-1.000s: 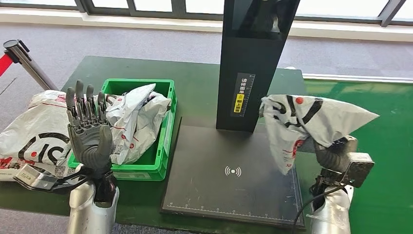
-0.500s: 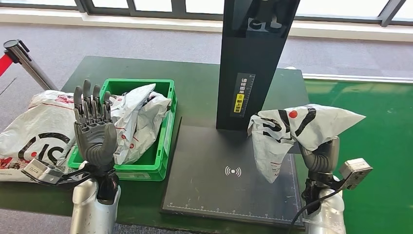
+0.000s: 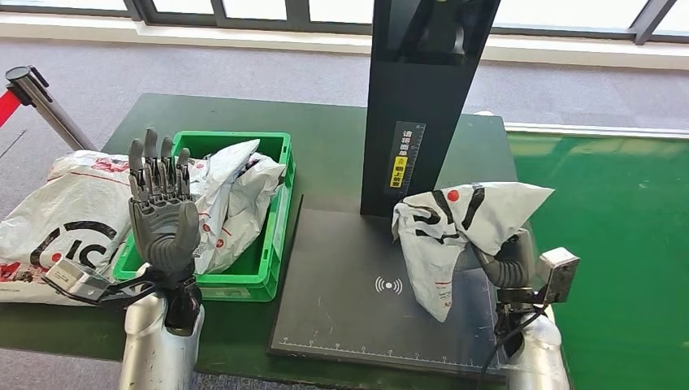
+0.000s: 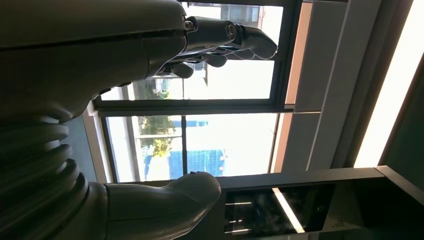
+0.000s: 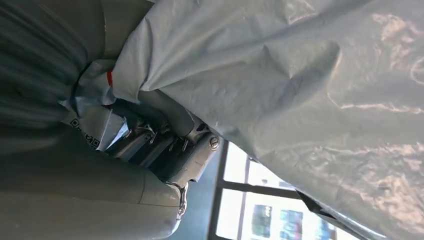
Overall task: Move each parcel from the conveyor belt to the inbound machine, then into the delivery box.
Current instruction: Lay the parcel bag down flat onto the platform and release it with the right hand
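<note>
My right hand (image 3: pixel 505 262) holds a white parcel bag (image 3: pixel 457 229) with black and red print over the right side of the inbound machine's black plate (image 3: pixel 357 309). The bag drapes over the hand and hangs toward the plate; whether it touches is unclear. In the right wrist view the bent fingers show below the bag (image 5: pixel 310 85). My left hand (image 3: pixel 162 215) is raised, palm open and fingers spread upward, in front of the green delivery box (image 3: pixel 275 213), holding nothing. Its fingers (image 4: pixel 225 37) and thumb (image 4: pixel 170 205) stand apart in the left wrist view.
The green box holds a white parcel (image 3: pixel 231 199). Another large white parcel (image 3: pixel 57 219) lies on the table left of the box. The machine's black tower (image 3: pixel 422 97) rises behind the plate. The green conveyor belt (image 3: pixel 626 227) runs on the right. A barrier post (image 3: pixel 41 101) stands far left.
My right hand has carried the parcel leftward and lower, from the plate's right edge to over its right side. My left hand has drifted slightly right, still raised and empty.
</note>
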